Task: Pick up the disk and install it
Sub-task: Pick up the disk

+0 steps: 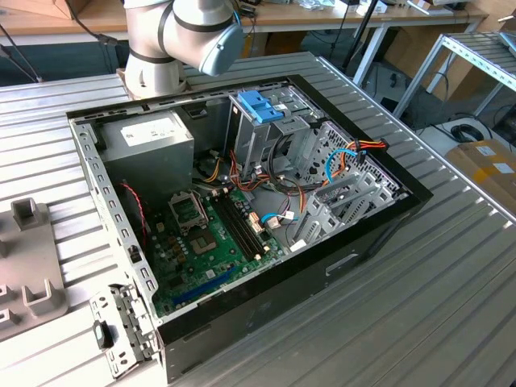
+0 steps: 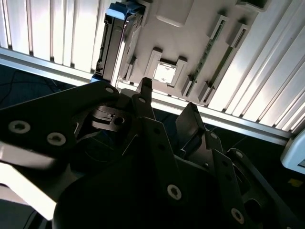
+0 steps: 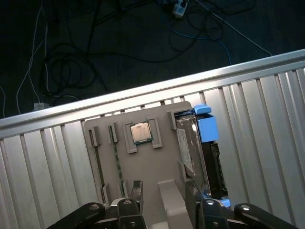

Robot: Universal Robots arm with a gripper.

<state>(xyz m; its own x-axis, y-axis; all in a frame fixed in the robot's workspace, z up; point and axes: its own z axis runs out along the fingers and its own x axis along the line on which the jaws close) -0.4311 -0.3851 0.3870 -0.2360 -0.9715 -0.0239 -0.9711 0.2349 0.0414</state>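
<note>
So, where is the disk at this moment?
In both wrist views the disk stands on edge in a slot of the grey holder tray, near the square processor chip.

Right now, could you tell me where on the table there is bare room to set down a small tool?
Bare ribbed table lies on the exterior view's right of the computer case, out to the table's edge. Inside the case it is crowded: cables, motherboard, drive cage. The grey holder tray takes the exterior view's left.
</note>
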